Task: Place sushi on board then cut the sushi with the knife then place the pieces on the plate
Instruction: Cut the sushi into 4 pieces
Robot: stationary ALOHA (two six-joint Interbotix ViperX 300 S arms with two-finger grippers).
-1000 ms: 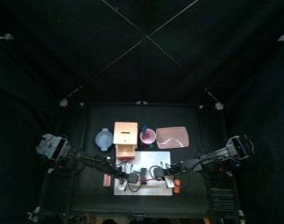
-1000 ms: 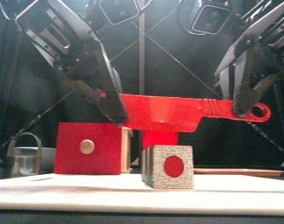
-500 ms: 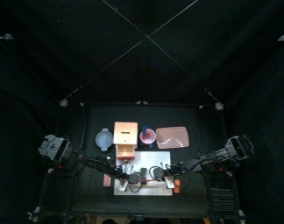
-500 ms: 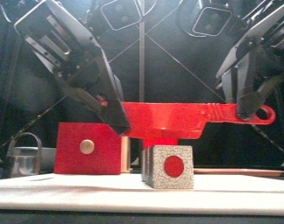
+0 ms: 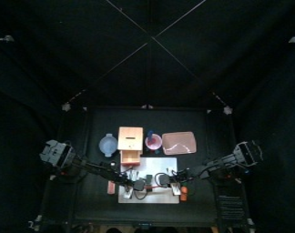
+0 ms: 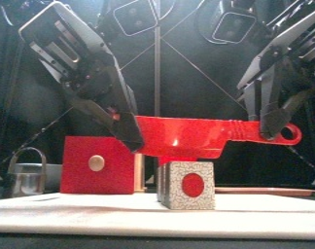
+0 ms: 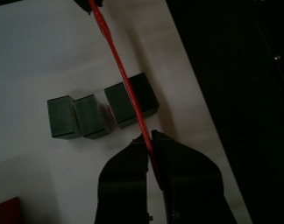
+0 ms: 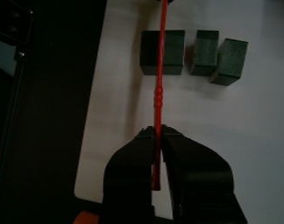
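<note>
Two black robot arms are holding a red toy knife (image 6: 187,131) level between them, over a white cutting board (image 6: 122,216) at the near edge of the table (image 5: 96,123). The left claw (image 6: 131,138) is clamping the blade's tip end, jaws pinched tight on it. The right claw (image 6: 270,122) is gripping the handle end, jaws likewise closed on the knife. The knife is running left to right, edge down.

Under it, 3 dark green sushi blocks are sitting on the board in a row going near to far. The knife is hanging over the near block (image 7: 131,99), approx. along its middle; can't tell whether the edge is touching it. Seen from the front, that block is showing a pale speckled face w/ a red dot. The middle block (image 7: 89,116) and far block (image 7: 62,118) are sitting close together, w/ a slim gap between them and the near block.

Behind the board, a pale wooden box (image 5: 130,138) w/ a red drawer front is standing left of centre. A blue-grey bowl (image 5: 108,144) is sitting just left of it. To the box's right are a red cup (image 5: 154,141), then a flat pink tray (image 5: 179,142). A round metal cutter (image 6: 30,173) w/ a wire handle is sitting at the far left in the front view.
</note>
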